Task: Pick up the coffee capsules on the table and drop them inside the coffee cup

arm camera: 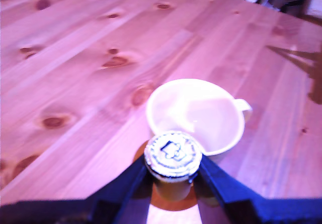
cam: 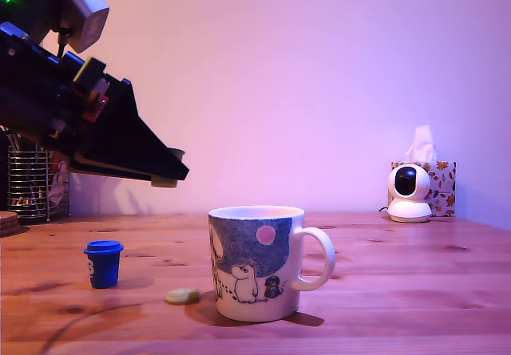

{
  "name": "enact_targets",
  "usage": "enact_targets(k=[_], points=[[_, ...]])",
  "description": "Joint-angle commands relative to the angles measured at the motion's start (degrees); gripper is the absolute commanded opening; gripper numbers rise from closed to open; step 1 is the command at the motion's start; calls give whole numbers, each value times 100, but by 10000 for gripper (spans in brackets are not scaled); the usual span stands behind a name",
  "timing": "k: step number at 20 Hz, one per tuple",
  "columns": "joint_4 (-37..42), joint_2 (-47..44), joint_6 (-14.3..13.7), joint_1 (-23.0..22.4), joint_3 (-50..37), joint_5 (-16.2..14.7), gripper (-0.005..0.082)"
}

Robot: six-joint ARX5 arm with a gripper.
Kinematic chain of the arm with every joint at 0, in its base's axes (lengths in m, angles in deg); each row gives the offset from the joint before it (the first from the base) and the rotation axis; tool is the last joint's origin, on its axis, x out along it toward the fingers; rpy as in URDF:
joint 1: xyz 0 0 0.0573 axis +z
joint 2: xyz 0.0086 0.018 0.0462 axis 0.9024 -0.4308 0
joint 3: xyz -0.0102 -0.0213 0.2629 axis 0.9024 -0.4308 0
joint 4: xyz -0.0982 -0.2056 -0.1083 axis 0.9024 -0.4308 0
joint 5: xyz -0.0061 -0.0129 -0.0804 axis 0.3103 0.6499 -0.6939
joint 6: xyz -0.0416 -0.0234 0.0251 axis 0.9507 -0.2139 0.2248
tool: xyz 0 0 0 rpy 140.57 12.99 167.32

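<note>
Arm: the black arm (cam: 72, 108) comes in from the exterior view's left and points down toward the mug, high above the bench.
Fingers (arm camera: 172, 176): they are closed on the olive capsule (arm camera: 172, 154), one finger on each side of it. In the wrist view the foil top of the capsule faces the camera.
Olive capsule: it is in the air, held at the tip of the arm. In the exterior view the tip is left of the mug and higher than its rim. In the wrist view the capsule is just beside the rim of the mug.
Mug (cam: 254, 263): it stands upright on the bench, handle toward the exterior view's right. The inside looks empty in the wrist view.
Blue capsule (cam: 104, 262): it stands on the bench, well apart from the mug, on the exterior view's left.
Small pale piece (cam: 183, 295): it lies flat on the bench, just beside the base of the mug. What it is, I cannot tell.
Bench (cam: 415, 291): wood with dark knots.
Background: a wire-mesh holder (cam: 36, 183) at the exterior view's left, a white camera (cam: 409, 193) and a tissue box (cam: 441, 181) at its right.
</note>
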Motion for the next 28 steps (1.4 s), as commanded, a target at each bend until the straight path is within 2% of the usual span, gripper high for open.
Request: enact_targets(k=[1, 5, 9, 14, 21, 28], points=[[31, 48, -33, -7, -11, 7, 160], [-133, 48, 33, -131, 72, 9, 160], [-1198, 48, 116, -282, 782, 28, 160], [-2413, 44, 107, -540, 1663, 358, 160], [-2522, -31, 109, -813, 1860, 761, 160], [-2245, -800, 114, -883, 2000, 780, 160]])
